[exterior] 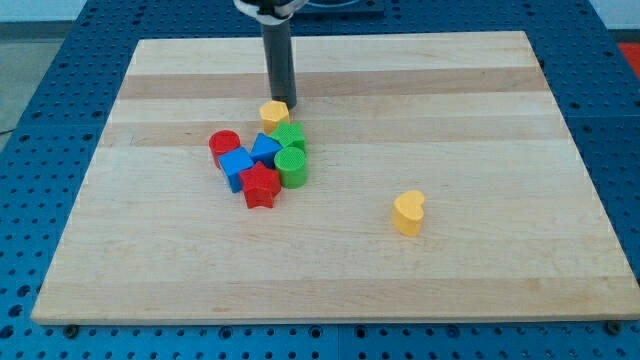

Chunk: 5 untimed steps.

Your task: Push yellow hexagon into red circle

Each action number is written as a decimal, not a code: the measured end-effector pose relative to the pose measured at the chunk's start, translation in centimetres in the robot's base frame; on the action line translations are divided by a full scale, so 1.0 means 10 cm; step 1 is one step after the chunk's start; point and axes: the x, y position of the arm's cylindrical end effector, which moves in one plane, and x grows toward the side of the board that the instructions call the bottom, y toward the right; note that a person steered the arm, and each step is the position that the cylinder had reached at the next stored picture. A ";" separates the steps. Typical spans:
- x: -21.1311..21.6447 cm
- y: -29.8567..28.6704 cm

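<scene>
The yellow hexagon (274, 113) lies on the wooden board (480, 110), just above the cluster of blocks and up-right of the red circle (224, 145). A blue triangle (265, 146) sits between the hexagon and the red circle. My tip (284, 103) touches the hexagon's upper right side. The rod rises from there to the view's top.
The cluster holds a blue cube (237, 164), a red star (260, 185), a green cylinder (292, 165) and a green star (288, 136) under the hexagon. A yellow heart (408, 212) lies alone at the lower right.
</scene>
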 end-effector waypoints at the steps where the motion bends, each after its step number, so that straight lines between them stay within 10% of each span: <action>1: 0.11 0.12; 5: 0.13 -0.40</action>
